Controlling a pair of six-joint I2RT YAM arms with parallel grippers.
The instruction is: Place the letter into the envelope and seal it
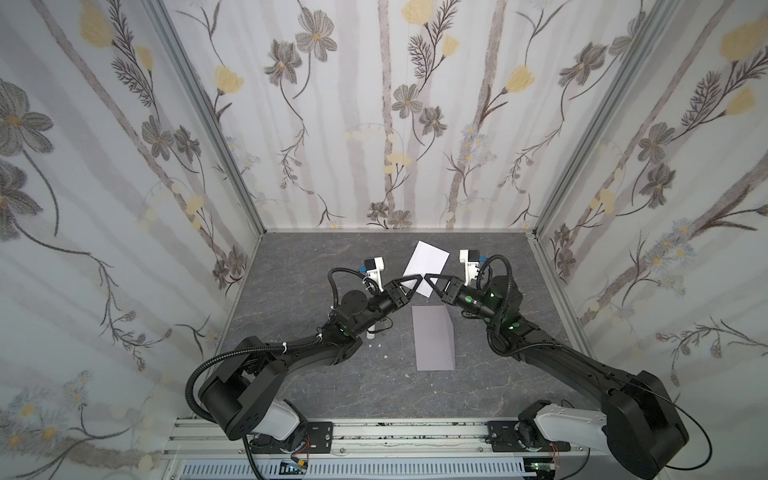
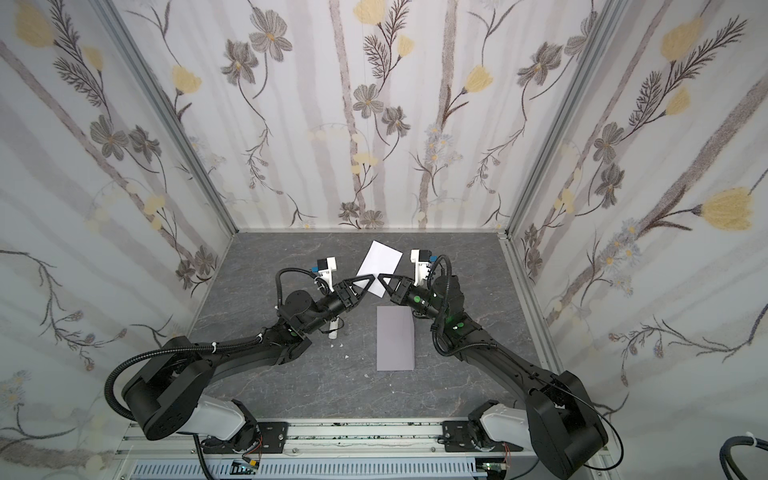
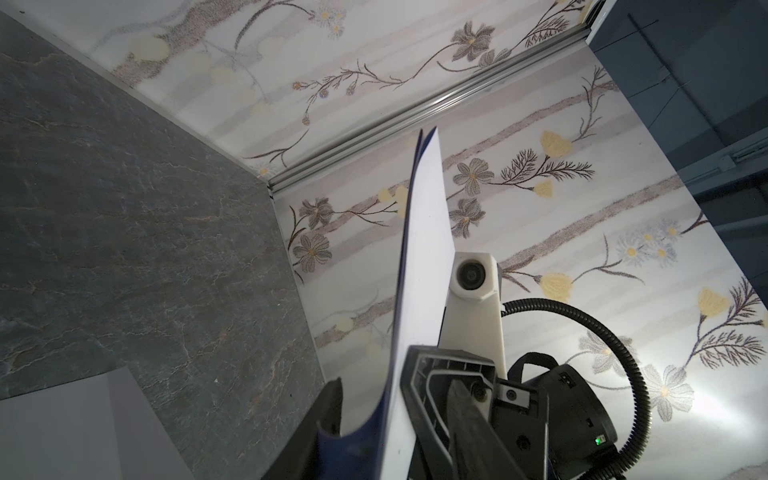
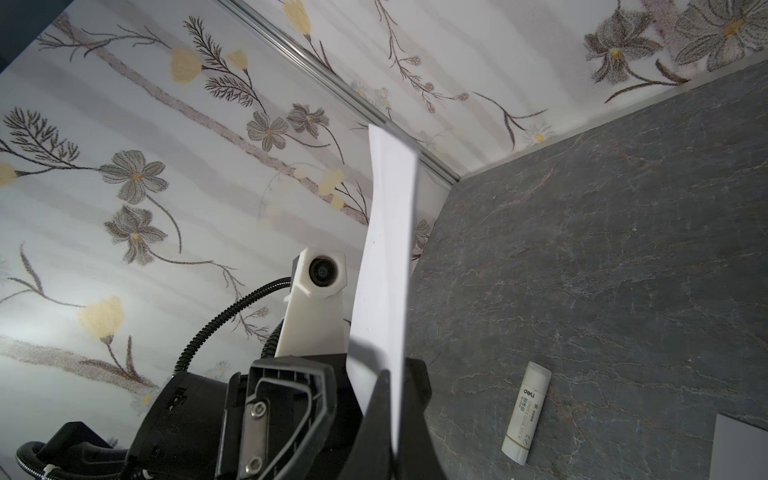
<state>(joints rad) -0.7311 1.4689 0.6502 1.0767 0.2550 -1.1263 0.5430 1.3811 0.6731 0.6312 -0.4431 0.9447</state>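
- You have one letter, a thin white sheet. It hangs in the air above the back of the worktop, bowed along its length. A dark blue edge shows in the left wrist view.
- Your right fingers are clenched on the letter's lower edge.
- Your left fingers stand on either side of that same edge, just beside the right ones. They do not yet pinch the paper.
- There is one envelope, a plain grey-lavender paper rectangle. It lies flat on the worktop between the two arms, nearer the front than the letter. A slanting fold line runs down one long side.
- There is one glue stick, a small white round tube lying on its side on the worktop. You can read "deli" on it, but the smaller print is too fine.
- A few small white scraps lie near the left arm.
- The worktop is dark grey with a marbled, veined look.
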